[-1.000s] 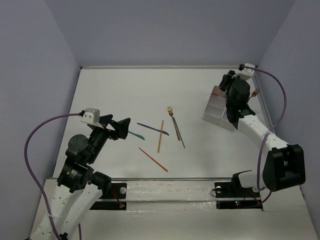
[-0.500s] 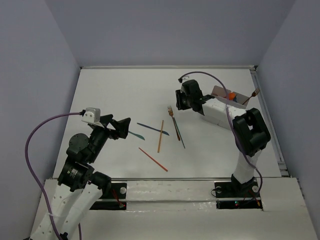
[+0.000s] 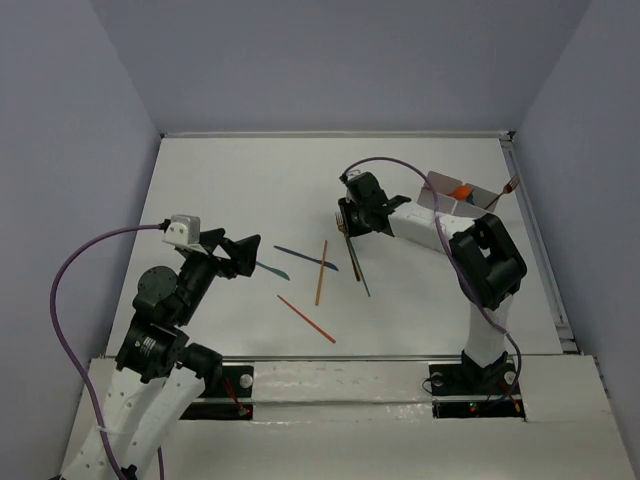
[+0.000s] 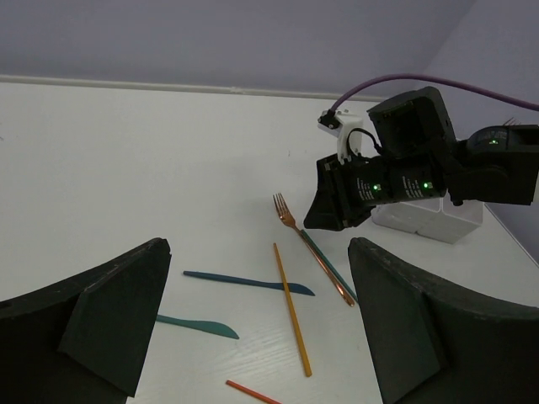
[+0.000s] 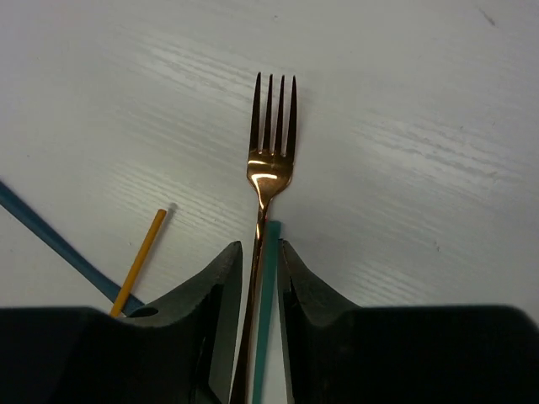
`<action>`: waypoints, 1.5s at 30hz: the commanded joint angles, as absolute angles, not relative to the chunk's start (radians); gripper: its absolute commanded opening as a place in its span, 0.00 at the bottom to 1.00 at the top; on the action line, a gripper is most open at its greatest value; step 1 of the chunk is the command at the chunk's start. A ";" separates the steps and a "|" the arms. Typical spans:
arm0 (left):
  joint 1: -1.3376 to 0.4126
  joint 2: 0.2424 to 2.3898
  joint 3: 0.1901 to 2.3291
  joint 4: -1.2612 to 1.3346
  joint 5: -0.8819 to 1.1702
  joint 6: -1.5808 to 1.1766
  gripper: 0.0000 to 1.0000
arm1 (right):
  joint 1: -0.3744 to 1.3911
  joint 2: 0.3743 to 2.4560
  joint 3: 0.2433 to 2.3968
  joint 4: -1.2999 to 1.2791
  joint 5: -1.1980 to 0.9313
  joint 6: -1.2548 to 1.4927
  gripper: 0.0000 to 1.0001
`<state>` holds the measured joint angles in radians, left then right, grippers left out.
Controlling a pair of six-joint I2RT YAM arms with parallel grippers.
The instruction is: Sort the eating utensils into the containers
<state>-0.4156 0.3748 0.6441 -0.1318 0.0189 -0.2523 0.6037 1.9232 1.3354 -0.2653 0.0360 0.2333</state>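
A copper fork [image 5: 271, 164] and a slim teal stick [image 5: 268, 278] lie side by side on the white table. My right gripper [image 5: 259, 246] is down over them, its jaws closed to a narrow gap on both handles. In the top view it [image 3: 350, 226] sits at the fork's head [image 3: 342, 217]. An orange stick [image 3: 320, 272], a blue knife [image 3: 305, 258], a teal knife [image 3: 272, 270] and a red-orange stick [image 3: 306, 319] lie loose mid-table. My left gripper [image 3: 245, 250] hangs open and empty left of them. The white divided box [image 3: 487, 200] holds an orange utensil [image 3: 460, 190].
A copper utensil end [image 3: 512, 187] sticks out at the box's far right side. Purple cables loop from both wrists. In the left wrist view the box [image 4: 429, 220] stands behind my right gripper [image 4: 324, 220]. Walls close the table at the back and sides.
My right arm swung left from the white box to the fork and came down over its handle. The left arm and the loose utensils have not moved.
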 commanded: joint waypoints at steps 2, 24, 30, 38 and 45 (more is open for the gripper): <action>-0.402 0.379 0.686 -0.083 0.028 -0.245 0.99 | 0.640 1.916 1.307 -0.273 0.014 0.262 0.28; -0.402 0.374 0.686 -0.083 0.031 -0.247 0.99 | 0.640 1.982 1.308 -0.285 0.067 0.285 0.28; -0.402 0.374 0.684 -0.081 0.035 -0.247 0.99 | 0.640 1.999 1.331 -0.299 0.101 0.273 0.28; -0.402 0.374 0.684 -0.080 0.037 -0.247 0.99 | 0.649 2.066 1.427 -0.380 0.169 0.232 0.28; -0.402 0.373 0.686 -0.081 0.041 -0.248 0.99 | 0.649 2.036 1.436 -0.382 0.172 0.232 0.23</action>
<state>-0.4084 0.3756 0.6441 -0.1318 0.0265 -0.2523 0.6411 2.0335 1.4151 -0.3134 0.1356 0.2501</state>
